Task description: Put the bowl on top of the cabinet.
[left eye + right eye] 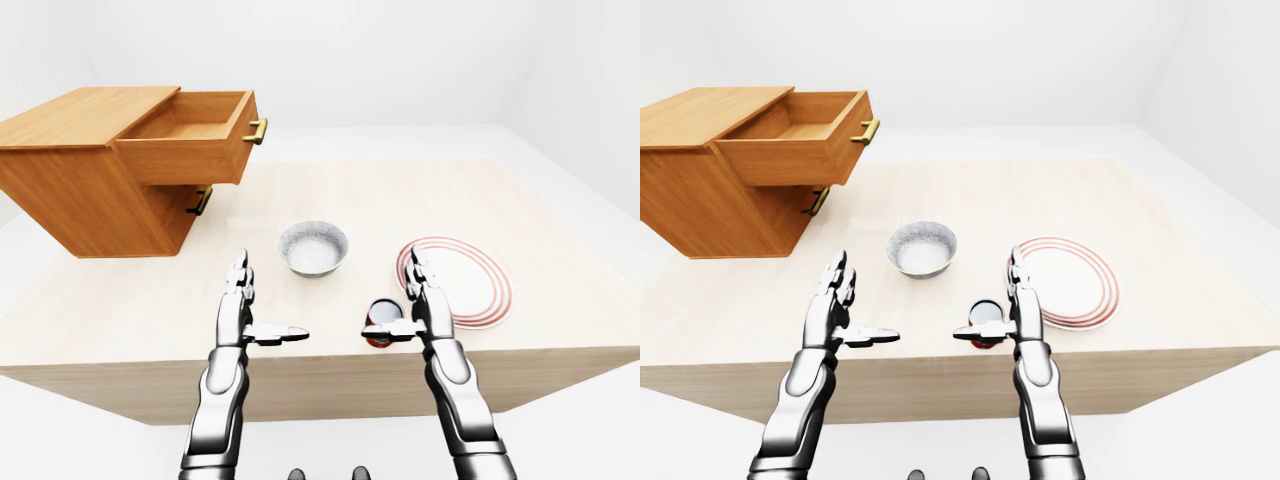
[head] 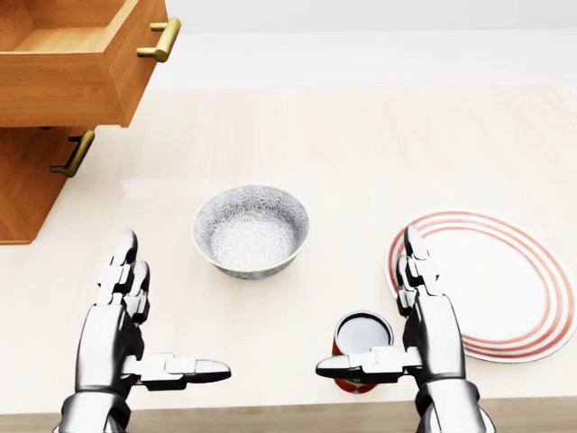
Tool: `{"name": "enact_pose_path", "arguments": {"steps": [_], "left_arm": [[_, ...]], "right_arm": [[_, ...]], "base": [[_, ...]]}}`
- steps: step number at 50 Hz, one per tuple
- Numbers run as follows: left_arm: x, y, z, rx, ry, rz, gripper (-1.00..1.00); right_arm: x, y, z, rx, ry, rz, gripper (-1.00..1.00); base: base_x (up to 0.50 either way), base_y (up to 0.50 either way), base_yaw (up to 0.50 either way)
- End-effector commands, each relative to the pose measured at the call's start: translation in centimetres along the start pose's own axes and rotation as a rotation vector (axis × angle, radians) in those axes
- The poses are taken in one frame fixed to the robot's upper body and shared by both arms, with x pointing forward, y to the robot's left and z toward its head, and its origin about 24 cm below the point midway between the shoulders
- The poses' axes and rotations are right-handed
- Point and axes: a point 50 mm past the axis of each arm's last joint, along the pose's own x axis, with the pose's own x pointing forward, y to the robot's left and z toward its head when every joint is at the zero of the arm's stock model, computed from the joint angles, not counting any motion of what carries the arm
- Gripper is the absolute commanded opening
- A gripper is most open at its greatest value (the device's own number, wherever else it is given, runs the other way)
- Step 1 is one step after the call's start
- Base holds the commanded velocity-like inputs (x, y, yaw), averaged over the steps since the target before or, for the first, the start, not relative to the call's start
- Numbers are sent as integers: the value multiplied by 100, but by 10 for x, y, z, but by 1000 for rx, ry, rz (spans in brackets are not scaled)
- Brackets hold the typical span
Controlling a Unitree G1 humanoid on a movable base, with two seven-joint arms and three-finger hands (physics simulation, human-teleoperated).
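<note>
A grey patterned bowl point(image 2: 251, 230) stands upright on the pale wooden table point(image 2: 361, 144), near the middle of the head view. The wooden cabinet point(image 1: 75, 150) sits at the upper left, its top drawer point(image 1: 190, 135) pulled out and its flat top point(image 1: 80, 112) bare. My left hand point(image 2: 135, 334) hovers open below and left of the bowl, thumb pointing right. My right hand point(image 2: 397, 325) is open too, below and right of the bowl, its thumb reaching over a red cup. Neither hand touches the bowl.
A red cup point(image 2: 362, 347) stands by my right thumb near the table's lower edge. A white plate point(image 2: 496, 281) with red rings lies at the right. The lower drawer handle point(image 2: 74, 155) juts out beneath the open drawer.
</note>
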Motion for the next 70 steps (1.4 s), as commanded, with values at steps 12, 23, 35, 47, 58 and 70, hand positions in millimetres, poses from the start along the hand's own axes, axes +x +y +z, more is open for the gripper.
{"name": "enact_pose_path", "arguments": {"steps": [12, 23, 35, 47, 58, 70], "left_arm": [[-4, 9, 9, -16, -29, 2, 100], [-4, 7, 8, -8, -17, -9, 100], [-7, 9, 11, -16, -50, -6, 100], [-7, 10, 10, -19, -49, -8, 100], [-8, 10, 10, -23, -48, -9, 100], [-8, 9, 10, -25, -50, -10, 100]], "right_arm": [[0, -4, 0, -43, 18, -20, 100], [0, -5, 1, -52, 18, -29, 100], [-3, -4, 5, -67, -8, -28, 100], [-3, -4, 5, -65, -9, -27, 100], [-4, -3, 6, -65, -11, -26, 100], [-2, -5, 6, -70, -6, -49, 100]], "base": [[0, 0, 0], [0, 0, 0], [19, 0, 0], [50, 0, 0], [50, 0, 0], [50, 0, 0]]}}
